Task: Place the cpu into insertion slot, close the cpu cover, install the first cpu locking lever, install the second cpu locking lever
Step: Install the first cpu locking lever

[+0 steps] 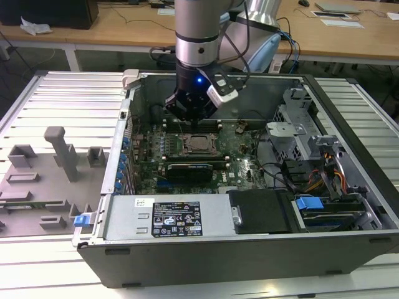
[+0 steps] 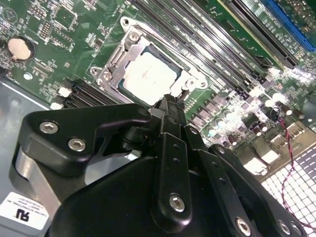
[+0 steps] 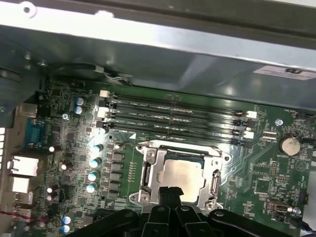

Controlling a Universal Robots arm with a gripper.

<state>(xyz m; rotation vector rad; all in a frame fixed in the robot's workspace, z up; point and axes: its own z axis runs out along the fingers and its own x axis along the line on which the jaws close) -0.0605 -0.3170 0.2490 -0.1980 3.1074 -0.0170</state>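
The cpu point(image 3: 183, 174) point(image 2: 150, 76), a pale silvery square, lies flat in the insertion slot point(image 3: 182, 158) on the green motherboard point(image 1: 240, 165). The metal cpu cover point(image 3: 148, 173) point(image 2: 116, 59) lies down around it as a frame, and the chip shows through its window. A thin lever point(image 3: 187, 148) runs along one side of the frame. My gripper point(image 3: 171, 191) point(image 2: 169, 104) point(image 1: 189, 117) hovers just above one edge of the socket. Its black fingertips are pressed together, shut, with nothing visible between them.
The motherboard sits inside an open computer case point(image 1: 349, 124). Memory slots point(image 3: 173, 116) run along one side of the socket, and capacitors point(image 3: 94, 163) stand at another. A power supply point(image 1: 168, 218) and a drive bay point(image 1: 324, 187) fill the case's front. A grey fixture tray point(image 1: 43, 174) lies at the exterior view's left.
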